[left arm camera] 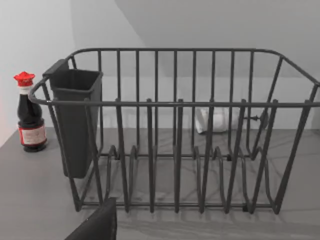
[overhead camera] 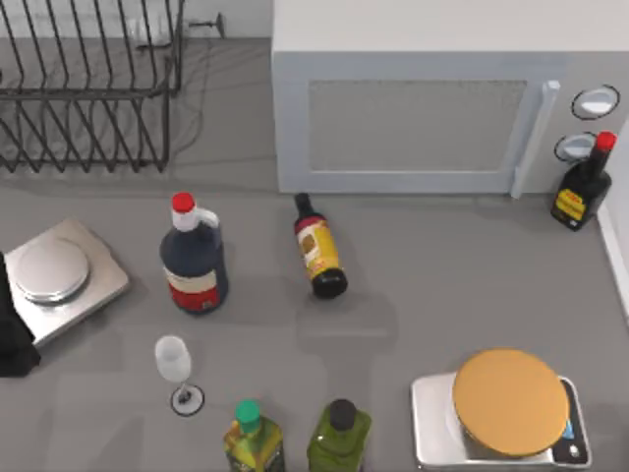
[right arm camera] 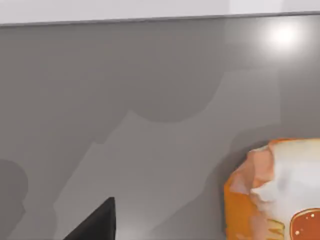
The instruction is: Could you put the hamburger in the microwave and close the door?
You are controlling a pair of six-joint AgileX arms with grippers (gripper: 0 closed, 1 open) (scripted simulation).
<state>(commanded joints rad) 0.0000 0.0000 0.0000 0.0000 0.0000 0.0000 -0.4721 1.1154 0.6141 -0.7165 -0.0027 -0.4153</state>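
A smooth golden-orange disc lies on a white scale point(overhead camera: 432, 433) at the table's front right. The microwave point(overhead camera: 442, 39), a pale grey-white box, stands at the back right. Its door point(overhead camera: 413, 128) is shut flat, with the white bar handle point(overhead camera: 534, 138) and two dials point(overhead camera: 595, 101) to its right. My left arm shows as a dark shape point(overhead camera: 14, 329) at the table's left edge, far from both. A dark part of my left gripper point(left arm camera: 97, 225) faces a wire dish rack point(left arm camera: 175, 130). A dark part of my right gripper point(right arm camera: 95, 222) hangs over a grey surface.
Between the golden-orange disc and the microwave lies a dark bottle point(overhead camera: 319, 246) on its side. A red-capped jug point(overhead camera: 194, 258), a wine glass point(overhead camera: 175, 366), two green bottles point(overhead camera: 295, 438) and a silver scale point(overhead camera: 54, 275) stand to the left. A small red-capped bottle point(overhead camera: 585, 187) stands by the dials. The hamburger, in an orange-and-white wrapper point(right arm camera: 275, 190), is near my right gripper.
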